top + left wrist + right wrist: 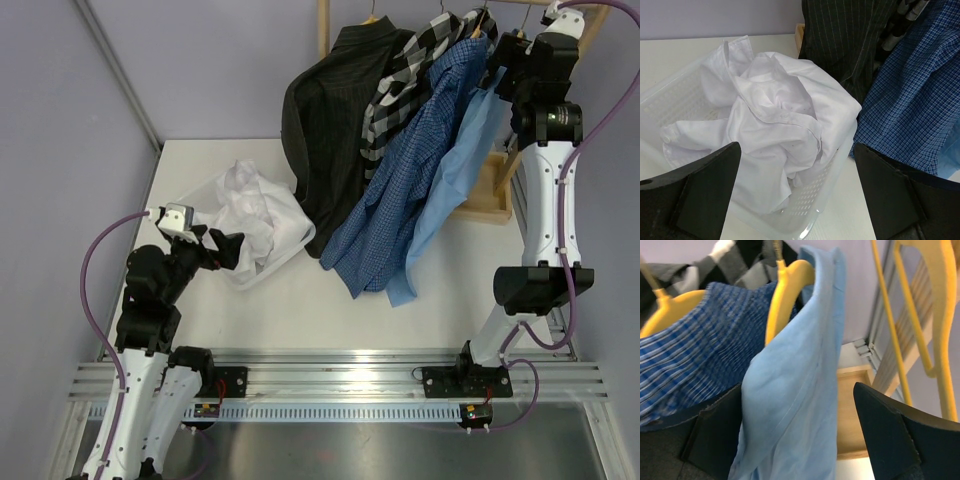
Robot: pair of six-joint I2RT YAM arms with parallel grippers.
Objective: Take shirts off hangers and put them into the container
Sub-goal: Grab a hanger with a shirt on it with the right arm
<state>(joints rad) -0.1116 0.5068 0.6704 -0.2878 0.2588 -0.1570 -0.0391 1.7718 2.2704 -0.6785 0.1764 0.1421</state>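
The white shirt (pixel 255 205) lies crumpled in the white perforated container (pixel 236 277), which stands left of the rack. My left gripper (pixel 226 250) hangs open at the container's near side. In the left wrist view the left gripper (pixel 797 150) has the white shirt (pixel 775 100) and the container's rim (pixel 810 225) between its spread fingers, touching neither. Still hanging are the black pinstriped (pixel 320 120), large-check (pixel 400 75), dark blue check (pixel 400 190) and light blue (pixel 455 170) shirts. My right gripper (pixel 799 389) is open around the light blue shirt's (pixel 790 410) shoulder, just below its yellow hanger (pixel 785 285).
An empty yellow hanger (pixel 920 315) hangs right of the light blue shirt. The wooden rack base (pixel 490 195) lies under the shirts, with a post (pixel 323 25) behind them. The dark blue shirt's hem drapes onto the white table (pixel 330 310).
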